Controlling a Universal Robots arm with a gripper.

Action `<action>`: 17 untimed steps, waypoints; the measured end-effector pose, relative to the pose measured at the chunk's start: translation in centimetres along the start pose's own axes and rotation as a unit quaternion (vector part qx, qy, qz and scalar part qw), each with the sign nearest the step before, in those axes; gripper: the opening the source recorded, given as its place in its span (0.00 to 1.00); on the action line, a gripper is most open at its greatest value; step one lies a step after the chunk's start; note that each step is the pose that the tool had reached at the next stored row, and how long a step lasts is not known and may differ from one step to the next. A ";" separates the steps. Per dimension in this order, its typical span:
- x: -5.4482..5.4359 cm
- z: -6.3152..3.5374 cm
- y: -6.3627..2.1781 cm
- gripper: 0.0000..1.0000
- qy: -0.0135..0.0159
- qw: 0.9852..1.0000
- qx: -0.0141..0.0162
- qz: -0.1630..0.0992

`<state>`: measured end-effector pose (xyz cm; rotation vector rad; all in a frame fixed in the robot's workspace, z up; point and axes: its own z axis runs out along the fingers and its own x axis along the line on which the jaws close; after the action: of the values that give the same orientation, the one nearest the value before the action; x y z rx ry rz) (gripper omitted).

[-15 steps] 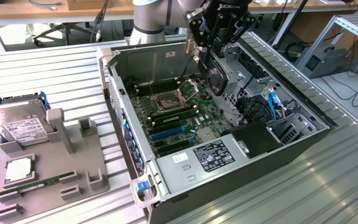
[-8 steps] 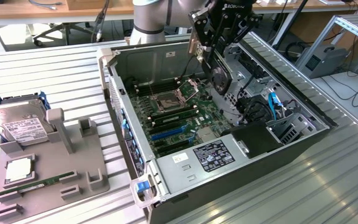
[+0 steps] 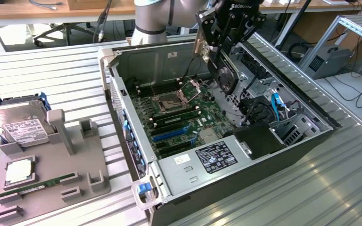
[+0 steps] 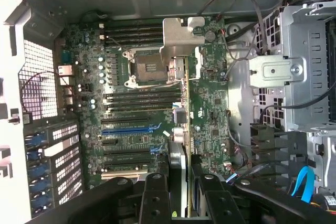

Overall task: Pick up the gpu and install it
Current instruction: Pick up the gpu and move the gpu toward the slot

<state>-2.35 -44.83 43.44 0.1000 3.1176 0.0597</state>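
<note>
My gripper (image 3: 224,43) hangs over the open computer case (image 3: 117,66), shut on the gpu (image 3: 222,75). The gpu is a dark card with a round fan, held on edge, its silvery-beige bracket (image 3: 200,47) toward the case's rear wall. It floats above the motherboard (image 3: 187,113) and touches nothing. In the wrist view the gpu (image 4: 178,166) runs edge-on between my two black fingers (image 4: 155,198), and its bracket (image 4: 181,38) covers part of the CPU socket (image 4: 147,66). The blue expansion slot (image 4: 128,128) lies off to one side of the card's line.
A grey fixture (image 3: 49,174) at the exterior view's left carries a hard drive (image 3: 17,125), a CPU chip (image 3: 19,170) and a green RAM stick (image 3: 36,184). Inside the case are the power supply (image 3: 212,157), a drive cage (image 4: 294,72) and loose cables (image 3: 275,106).
</note>
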 end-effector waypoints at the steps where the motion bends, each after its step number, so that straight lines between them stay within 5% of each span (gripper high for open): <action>1: -0.1 0.00 0.01 0.27 0.000 1.000 0.000 0.000; 17: -1.6 0.18 0.10 0.27 0.000 1.000 0.000 0.000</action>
<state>-0.79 -44.83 43.30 0.1002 3.1176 0.0594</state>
